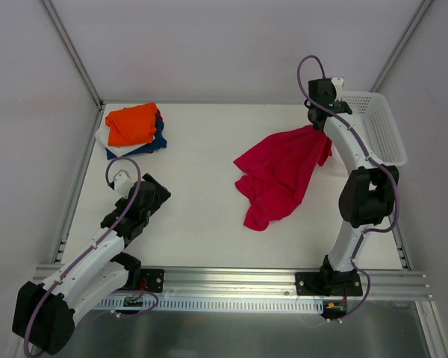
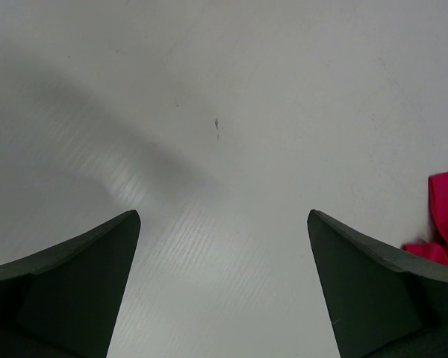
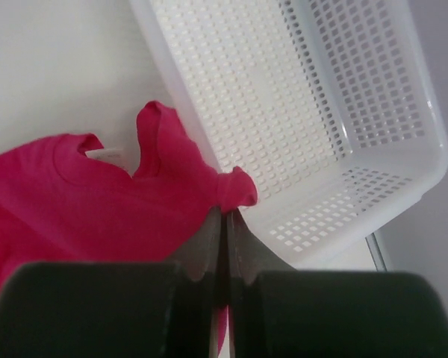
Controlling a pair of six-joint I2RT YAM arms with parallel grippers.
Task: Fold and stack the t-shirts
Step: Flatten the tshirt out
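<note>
A robotics lab test cell: a white tabletop (image 1: 201, 212) boxed in by plain pale wall panels (image 1: 231, 45) on aluminium frame struts (image 1: 72, 52), with a left arm (image 1: 97, 250) and a right arm (image 1: 367, 195) bolted to a slotted aluminium rail (image 1: 231, 277) along the near edge, purple cables (image 1: 299, 78) exposed.

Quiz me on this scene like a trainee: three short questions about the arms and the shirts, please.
1. True or false: the right gripper is shut on an edge of the red shirt.
2. Which colour lies on top of the folded stack? A white, B navy, C orange.
3. Fill in: the left gripper is ____ and holds nothing.
Key: 1 true; 2 C; 3 open.
</note>
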